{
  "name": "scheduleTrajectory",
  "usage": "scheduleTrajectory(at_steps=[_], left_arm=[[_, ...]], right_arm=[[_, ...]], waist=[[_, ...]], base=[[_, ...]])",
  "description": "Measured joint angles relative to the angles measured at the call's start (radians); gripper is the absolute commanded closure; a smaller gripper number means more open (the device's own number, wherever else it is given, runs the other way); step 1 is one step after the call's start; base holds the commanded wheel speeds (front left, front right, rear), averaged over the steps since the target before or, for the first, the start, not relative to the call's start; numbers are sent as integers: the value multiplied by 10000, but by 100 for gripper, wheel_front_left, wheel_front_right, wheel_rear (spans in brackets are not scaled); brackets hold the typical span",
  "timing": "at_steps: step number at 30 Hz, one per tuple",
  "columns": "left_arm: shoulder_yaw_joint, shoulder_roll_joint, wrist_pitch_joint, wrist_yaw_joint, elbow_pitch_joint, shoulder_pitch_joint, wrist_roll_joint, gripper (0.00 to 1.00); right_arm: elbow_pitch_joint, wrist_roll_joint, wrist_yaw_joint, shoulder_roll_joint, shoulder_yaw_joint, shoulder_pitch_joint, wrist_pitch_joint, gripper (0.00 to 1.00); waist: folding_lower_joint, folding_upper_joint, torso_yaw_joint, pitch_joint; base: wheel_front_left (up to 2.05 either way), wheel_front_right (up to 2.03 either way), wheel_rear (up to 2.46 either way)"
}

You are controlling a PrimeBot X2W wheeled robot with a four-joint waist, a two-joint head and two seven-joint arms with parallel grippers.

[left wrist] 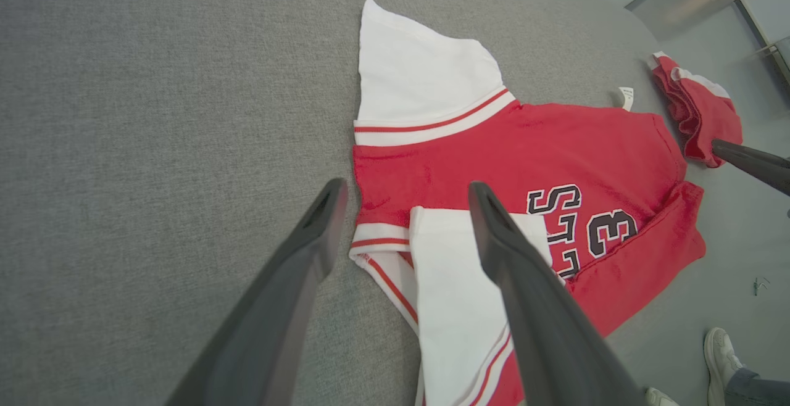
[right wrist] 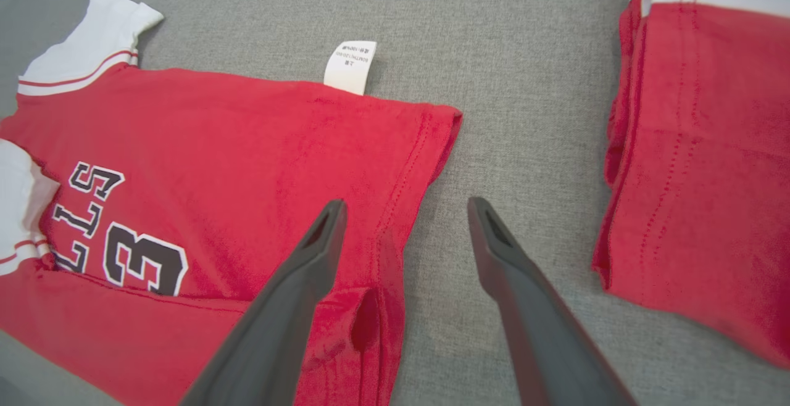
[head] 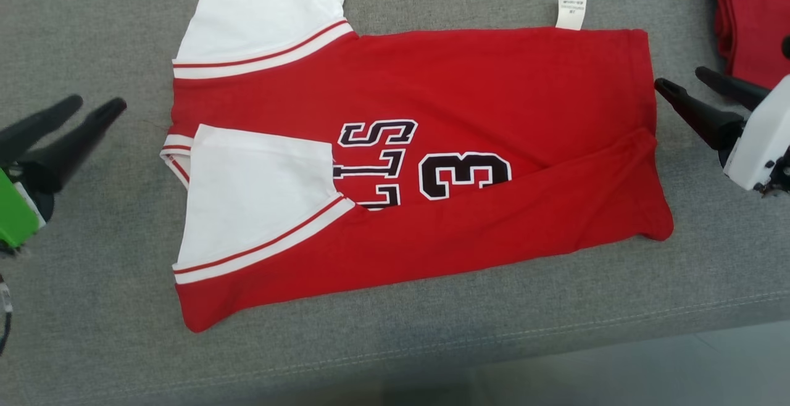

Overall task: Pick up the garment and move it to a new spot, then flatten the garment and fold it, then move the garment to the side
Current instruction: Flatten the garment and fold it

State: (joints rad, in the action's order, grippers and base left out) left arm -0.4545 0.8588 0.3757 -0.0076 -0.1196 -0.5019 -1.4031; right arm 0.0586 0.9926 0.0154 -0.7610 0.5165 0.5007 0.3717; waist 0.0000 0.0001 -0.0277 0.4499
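The garment [head: 469,79], a red jersey with white sleeves, is judged light, limp and unlikely to slip; it is best pinched at collar and hem corners. It is spread on the grey surface [head: 92,332] between the 2 grippers, with the collar end just beside the left gripper [head: 99,102] and the hem just beside the right gripper [head: 680,78]. Both pairs of fingers are spread wide and nothing is held.
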Motion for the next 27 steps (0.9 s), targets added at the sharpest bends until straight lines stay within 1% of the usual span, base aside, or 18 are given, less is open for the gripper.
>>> scheduleTrajectory(at_steps=[4, 9, 16, 20, 25, 26, 27], left_arm=[[15, 105, 430, 142, 98, -935, 92, 0], [52, 88, 759, 324, 245, -1934, 293, 0], [-113, -355, 982, 341, 890, -2739, 520, 0], [-261, -497, 1162, 341, 1312, -2994, 545, 0], [-345, -769, 1166, 261, 1802, -3460, 625, 0], [-368, -823, 1172, 253, 1875, -3528, 633, 0], [-391, -876, 1181, 247, 1952, -3595, 650, 0]], right_arm=[[109, -176, -84, 263, 148, 898, 353, 0], [295, -368, -171, 602, 309, 1881, 700, 0], [865, -732, -161, 1001, 573, 2692, 874, 0], [1039, -828, -132, 1108, 652, 3004, 880, 0], [1287, -978, 50, 1331, 755, 3382, 878, 0], [1333, -978, 90, 1371, 769, 3444, 878, 1], [1388, -976, 109, 1415, 782, 3498, 878, 12]], waist=[[0, 0, -21, 501], [0, 0, -123, 1163], [0, 0, -406, 1970], [1, 0, -635, 2247], [0, 0, -845, 2479], [0, 0, -872, 2503], [0, 0, -895, 2519]], base=[[0, 0, 0], [0, 0, 0], [0, 0, 0], [0, 0, 0], [0, 0, 0], [0, 0, 0], [0, 0, 0]])
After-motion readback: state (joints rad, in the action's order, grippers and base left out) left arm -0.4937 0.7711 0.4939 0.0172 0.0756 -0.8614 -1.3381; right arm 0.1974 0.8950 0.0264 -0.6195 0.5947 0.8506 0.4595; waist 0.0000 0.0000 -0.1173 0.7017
